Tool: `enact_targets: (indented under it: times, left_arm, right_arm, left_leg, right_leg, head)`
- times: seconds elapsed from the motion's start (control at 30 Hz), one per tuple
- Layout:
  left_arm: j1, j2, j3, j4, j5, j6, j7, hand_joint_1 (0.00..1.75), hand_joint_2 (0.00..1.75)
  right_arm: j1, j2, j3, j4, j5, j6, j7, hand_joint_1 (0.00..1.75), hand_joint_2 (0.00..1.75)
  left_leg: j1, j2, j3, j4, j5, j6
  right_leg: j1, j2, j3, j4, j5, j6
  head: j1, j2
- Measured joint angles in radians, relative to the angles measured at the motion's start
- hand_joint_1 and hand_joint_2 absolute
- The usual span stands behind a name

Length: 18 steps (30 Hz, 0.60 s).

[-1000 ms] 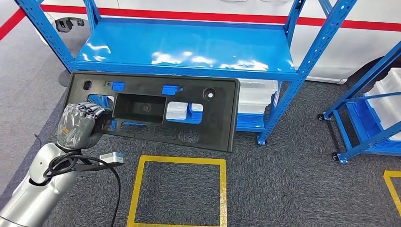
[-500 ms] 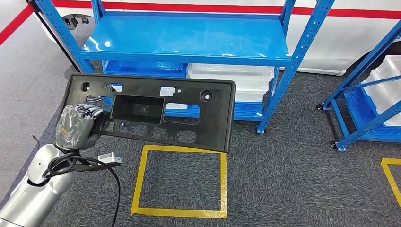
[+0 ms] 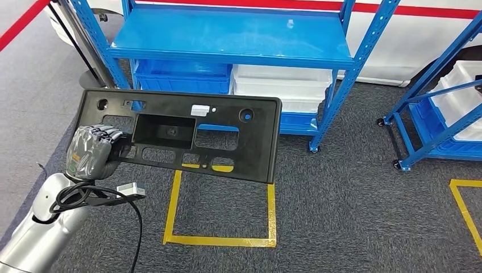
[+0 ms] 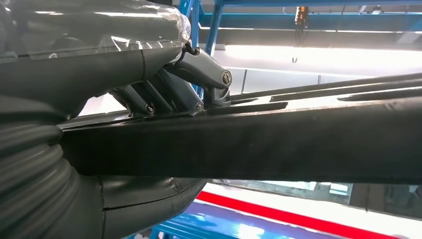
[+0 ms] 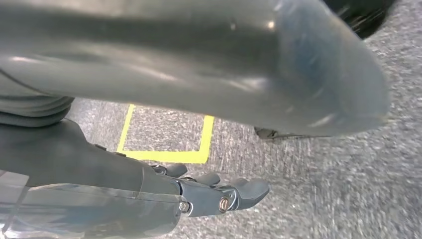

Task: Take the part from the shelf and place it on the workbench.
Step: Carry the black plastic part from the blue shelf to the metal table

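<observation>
The blue shelf (image 3: 227, 40) stands ahead on grey carpet, bins beneath it. In front of it the long black part (image 3: 182, 136) hangs in the air, off the shelf, above a yellow taped square (image 3: 221, 239). The left robot hand (image 3: 91, 151) grips its near end; the right robot hand (image 5: 149, 199) hangs empty over the floor, fingers loosely extended

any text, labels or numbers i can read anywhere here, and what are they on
No readable words, brands or numbers in any view.
Black part, gripped by the left hand: a small opening near its top edge, with the white bin behind showing through, no tag.
Floor: yellow tape square, a marking with no lettering.
</observation>
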State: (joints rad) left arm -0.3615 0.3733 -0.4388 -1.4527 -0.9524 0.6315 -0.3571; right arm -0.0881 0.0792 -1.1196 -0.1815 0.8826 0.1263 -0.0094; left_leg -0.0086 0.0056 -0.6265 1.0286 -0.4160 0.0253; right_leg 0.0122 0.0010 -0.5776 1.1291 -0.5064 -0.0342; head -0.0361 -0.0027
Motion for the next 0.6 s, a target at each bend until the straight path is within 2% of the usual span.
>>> enact_targets:
  times: [0.03,0.07,0.13,0.17,0.2,0.23,0.3,0.33,0.37,0.4,0.43,0.47,0.5,0.53,0.57,0.6]
  left_arm:
    - [-0.001,0.000,0.000,0.000,0.000,0.000,0.000,1.75,1.75]
    - [-0.002,0.001,0.000,0.000,0.000,0.000,0.000,1.75,1.75]
    - [-0.002,0.002,0.000,0.000,0.000,0.001,0.000,1.75,1.75]
    - [-0.001,0.002,0.000,0.001,0.000,0.001,0.000,1.75,1.75]
    - [-0.001,0.004,0.001,0.001,0.000,0.001,0.000,1.75,1.75]
    - [-0.002,0.006,0.002,0.001,0.001,0.001,0.000,1.75,1.75]
    - [-0.001,0.010,0.002,0.002,0.001,0.001,0.000,1.75,1.75]
    - [0.000,0.010,0.003,0.002,0.002,0.001,0.001,1.75,1.75]
    - [0.003,0.011,0.003,0.002,0.003,0.001,0.001,1.75,1.75]
    - [0.005,0.011,0.003,0.002,0.004,0.001,0.001,1.75,1.75]
    - [0.006,0.012,0.003,0.002,0.005,0.001,0.001,1.75,1.75]
    - [0.006,0.014,0.003,0.002,0.006,0.001,0.001,1.75,1.75]
    - [0.006,0.014,0.004,0.001,0.006,0.000,0.001,1.75,1.75]
    - [0.006,0.015,0.005,0.000,0.007,0.000,0.001,1.75,1.75]
    - [0.006,0.015,0.007,0.000,0.007,0.000,0.001,1.75,1.75]
    - [0.006,0.016,0.008,-0.001,0.007,0.000,0.001,1.75,1.75]
  right_arm:
    - [-0.001,-0.001,0.000,0.000,0.000,0.000,0.000,0.00,0.00]
    - [-0.001,-0.001,0.000,0.000,-0.001,0.000,0.000,0.00,0.00]
    - [-0.001,0.000,0.000,0.000,-0.002,0.000,-0.001,0.00,0.00]
    - [-0.001,0.000,-0.001,0.000,-0.003,0.000,-0.001,0.00,0.00]
    - [-0.002,0.001,-0.001,0.001,-0.004,0.000,-0.001,0.00,0.00]
    - [-0.003,0.002,-0.001,0.001,-0.005,0.000,-0.001,0.00,0.00]
    - [-0.003,0.002,-0.002,0.001,-0.006,0.001,-0.002,0.00,0.00]
    - [-0.003,0.002,-0.002,0.001,-0.006,0.001,-0.003,0.00,0.00]
    - [-0.003,0.002,-0.002,0.001,-0.006,0.001,-0.004,0.00,0.00]
    - [-0.003,0.002,-0.003,0.001,-0.006,0.001,-0.005,0.00,0.00]
    - [-0.003,0.003,-0.003,0.001,-0.006,0.001,-0.006,0.00,0.00]
    - [-0.003,0.003,-0.004,0.001,-0.006,0.001,-0.006,0.00,0.00]
    - [-0.004,0.003,-0.004,0.001,-0.006,0.001,-0.007,0.00,0.00]
    - [-0.003,0.003,-0.004,0.001,-0.006,0.001,-0.007,0.00,0.00]
    - [-0.003,0.003,-0.004,0.000,-0.006,0.001,-0.008,0.00,0.00]
    - [-0.002,0.003,-0.005,0.000,-0.006,0.001,-0.008,0.00,0.00]
  left_leg:
    - [0.000,0.001,-0.005,-0.001,0.008,-0.002]
    - [0.002,0.001,-0.009,-0.003,0.016,-0.007]
    - [0.006,0.002,-0.015,-0.012,0.034,-0.017]
    - [0.007,0.000,-0.020,-0.013,0.030,-0.022]
    - [0.007,-0.001,-0.028,-0.001,0.008,-0.026]
    - [0.008,-0.003,-0.039,0.031,-0.031,-0.031]
    - [0.016,-0.004,-0.063,0.147,-0.126,-0.043]
    - [0.020,-0.004,-0.071,0.208,-0.152,-0.050]
    - [0.025,-0.003,-0.069,0.250,-0.153,-0.057]
    - [0.030,-0.003,-0.055,0.264,-0.133,-0.065]
    - [0.035,-0.003,-0.026,0.243,-0.102,-0.073]
    - [0.041,-0.003,0.015,0.194,-0.080,-0.082]
    - [0.043,-0.004,0.063,0.128,-0.080,-0.088]
    - [0.042,-0.005,0.102,0.069,-0.092,-0.085]
    - [0.040,-0.006,0.124,0.028,-0.110,-0.079]
    - [0.036,-0.007,0.132,0.008,-0.119,-0.067]
  right_leg:
    - [0.006,0.001,0.039,-0.063,-0.003,-0.011]
    - [0.011,0.002,0.059,-0.103,-0.009,-0.017]
    - [0.012,0.002,0.064,-0.132,0.005,-0.017]
    - [0.010,0.001,0.059,-0.142,0.020,-0.018]
    - [0.005,-0.001,0.054,-0.152,0.035,-0.020]
    - [0.000,-0.003,0.047,-0.162,0.049,-0.021]
    - [-0.004,-0.006,0.021,-0.159,0.067,-0.019]
    - [-0.006,-0.008,0.007,-0.154,0.074,-0.016]
    - [-0.009,-0.009,-0.010,-0.146,0.081,-0.012]
    - [-0.014,-0.010,-0.028,-0.136,0.087,-0.007]
    - [-0.019,-0.010,-0.047,-0.123,0.093,0.000]
    - [-0.024,-0.010,-0.066,-0.109,0.098,0.006]
    - [-0.026,-0.010,-0.083,-0.094,0.102,0.013]
    - [-0.027,-0.009,-0.096,-0.083,0.107,0.021]
    - [-0.026,-0.009,-0.103,-0.078,0.115,0.028]
    - [-0.025,-0.008,-0.108,-0.079,0.125,0.035]
  head:
    - [0.000,0.000]
    - [0.000,0.000]
    - [0.000,0.000]
    - [0.000,0.000]
    - [0.000,0.000]
    - [0.000,0.000]
    - [0.000,0.000]
    - [0.000,0.000]
    - [0.000,0.000]
    - [0.000,0.000]
    - [0.000,0.000]
    - [0.000,0.000]
    - [0.000,0.000]
    - [0.000,0.000]
    - [0.000,0.000]
    - [0.000,0.000]
